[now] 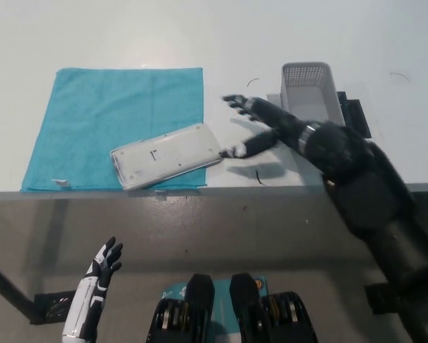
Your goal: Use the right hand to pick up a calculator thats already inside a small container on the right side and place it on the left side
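task: placing looks done | flat grey calculator [167, 155] lies face-down on teal cloth [99, 118], left side of bench [228, 43] | white slotted plastic container [312, 107] holds nothing (as far as I see) | my right robot hand [260, 128]: spread, holding nothing, just beside calculator | left robot hand [103, 261]: low, spread | left: only pulling clear

White left robot hand [99, 268], bulky black right arm [371, 193]

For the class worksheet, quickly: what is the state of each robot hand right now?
Left hand: open, holding nothing, resting low beside the table.
Right hand: open, fingers spread, holding nothing; the calculator lies on the blue cloth.
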You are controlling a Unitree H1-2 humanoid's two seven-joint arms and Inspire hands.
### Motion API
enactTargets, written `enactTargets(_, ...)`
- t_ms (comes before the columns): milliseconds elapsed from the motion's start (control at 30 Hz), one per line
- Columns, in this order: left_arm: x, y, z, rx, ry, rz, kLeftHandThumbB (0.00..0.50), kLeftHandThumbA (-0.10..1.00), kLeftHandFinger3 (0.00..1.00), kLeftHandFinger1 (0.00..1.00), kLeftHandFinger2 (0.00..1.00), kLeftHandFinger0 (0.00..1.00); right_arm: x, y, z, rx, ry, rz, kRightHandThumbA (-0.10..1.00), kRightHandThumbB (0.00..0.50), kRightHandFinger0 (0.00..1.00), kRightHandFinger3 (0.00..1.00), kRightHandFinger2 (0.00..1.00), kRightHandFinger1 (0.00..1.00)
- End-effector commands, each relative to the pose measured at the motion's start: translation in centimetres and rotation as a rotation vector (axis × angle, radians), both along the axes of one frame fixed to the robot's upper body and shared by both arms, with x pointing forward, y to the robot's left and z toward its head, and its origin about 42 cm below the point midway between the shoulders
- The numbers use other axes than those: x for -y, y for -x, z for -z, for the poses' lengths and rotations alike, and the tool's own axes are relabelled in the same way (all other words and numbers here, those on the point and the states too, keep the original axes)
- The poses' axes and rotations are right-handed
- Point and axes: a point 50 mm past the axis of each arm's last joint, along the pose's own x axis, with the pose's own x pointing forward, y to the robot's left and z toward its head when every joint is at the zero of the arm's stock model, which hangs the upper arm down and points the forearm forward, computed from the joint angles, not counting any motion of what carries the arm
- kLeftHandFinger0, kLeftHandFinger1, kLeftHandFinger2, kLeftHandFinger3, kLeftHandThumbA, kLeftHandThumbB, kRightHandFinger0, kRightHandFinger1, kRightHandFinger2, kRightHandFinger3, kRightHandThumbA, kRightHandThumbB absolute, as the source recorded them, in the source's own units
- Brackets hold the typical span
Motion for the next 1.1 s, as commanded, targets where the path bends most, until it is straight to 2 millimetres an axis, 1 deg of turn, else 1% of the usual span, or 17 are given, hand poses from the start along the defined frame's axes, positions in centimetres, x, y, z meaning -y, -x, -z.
enactTargets(0,0.2,-0.4,-1.6,0.100,-0.034,0.033,0.000,0.98,1.00,1.00,1.00,1.00,10.3,28.9,-24.8,1.109,-0.765,-0.546,1.00,0.473,1.00,1.00,1.00,1.00)
enactTargets(100,0.4,-1.9,-2.3,0.124,-0.032,0.030,0.000,0.97,1.00,1.00,1.00,1.00,10.0,29.9,-23.2,1.201,-0.796,-0.484,1.00,0.489,1.00,1.00,1.00,1.00)
enactTargets(167,0.5,-2.5,-2.6,0.134,-0.024,0.031,0.002,0.97,1.00,1.00,1.00,1.00,10.0,30.1,-22.7,1.203,-0.801,-0.473,1.00,0.487,1.00,1.00,1.00,1.00)
enactTargets(200,0.4,-3.3,-3.1,0.150,-0.024,0.032,0.000,0.97,1.00,1.00,1.00,1.00,10.2,30.2,-22.4,1.204,-0.806,-0.466,1.00,0.480,1.00,1.00,1.00,1.00)
enactTargets(233,0.5,-3.8,-3.3,0.155,-0.022,0.032,0.004,0.97,1.00,1.00,1.00,1.00,10.3,30.2,-22.3,1.205,-0.810,-0.468,1.00,0.471,1.00,1.00,1.00,1.00)
enactTargets(267,0.5,-4.3,-3.7,0.160,-0.021,0.032,0.006,0.98,1.00,1.00,1.00,1.00,10.4,30.1,-22.3,1.209,-0.810,-0.467,1.00,0.495,1.00,1.00,1.00,1.00)
enactTargets(300,0.6,-4.9,-4.2,0.173,-0.021,0.036,0.000,0.98,1.00,1.00,1.00,1.00,10.4,30.3,-22.3,1.215,-0.809,-0.460,1.00,0.483,1.00,1.00,1.00,1.00)
enactTargets(467,1.0,-7.9,-6.4,0.236,-0.012,0.054,0.000,0.97,1.00,1.00,1.00,1.00,10.9,30.0,-22.5,1.221,-0.807,-0.446,1.00,0.498,1.00,1.00,1.00,1.00)
enactTargets(567,1.2,-8.7,-7.2,0.259,-0.003,0.057,0.000,0.97,1.00,1.00,1.00,1.00,11.1,29.7,-22.4,1.200,-0.833,-0.444,1.00,0.500,1.00,1.00,1.00,1.00)
enactTargets(733,1.5,-9.9,-8.3,0.297,0.007,0.061,0.000,0.97,1.00,1.00,1.00,1.00,9.7,30.0,-21.5,1.120,-0.949,-0.447,1.00,0.494,1.00,1.00,1.00,1.00)
enactTargets(800,1.5,-10.3,-8.7,0.307,0.007,0.061,0.006,0.97,1.00,1.00,1.00,1.00,9.8,29.5,-19.4,1.043,-0.981,-0.405,1.00,0.495,1.00,1.00,1.00,1.00)
enactTargets(867,1.5,-10.5,-8.8,0.311,-0.001,0.060,0.005,0.97,1.00,1.00,1.00,1.00,10.1,28.9,-18.3,1.011,-0.987,-0.404,1.00,0.497,1.00,1.00,1.00,1.00)
enactTargets(900,1.5,-10.6,-8.9,0.312,-0.007,0.061,0.009,0.98,1.00,1.00,1.00,1.00,10.4,28.3,-17.2,0.978,-1.009,-0.394,1.00,0.476,1.00,1.00,1.00,1.00)
enactTargets(967,1.4,-10.9,-9.1,0.313,-0.013,0.060,0.021,0.99,1.00,1.00,1.00,1.00,10.8,27.3,-15.6,0.929,-1.020,-0.343,1.00,0.464,1.00,1.00,1.00,1.00)
enactTargets(1000,1.2,-11.1,-9.2,0.312,-0.015,0.057,0.031,0.99,1.00,1.00,1.00,1.00,10.9,26.2,-14.3,0.887,-1.015,-0.295,1.00,0.468,1.00,1.00,1.00,1.00)
enactTargets(1033,1.2,-11.2,-9.3,0.313,-0.010,0.060,0.035,0.99,1.00,1.00,1.00,1.00,11.0,25.3,-13.2,0.848,-1.012,-0.270,1.00,0.443,1.00,1.00,1.00,1.00)
enactTargets(1067,1.2,-11.3,-9.4,0.316,-0.007,0.061,0.036,0.99,1.00,1.00,1.00,1.00,11.1,24.9,-13.0,0.839,-1.010,-0.265,1.00,0.442,1.00,1.00,1.00,1.00)
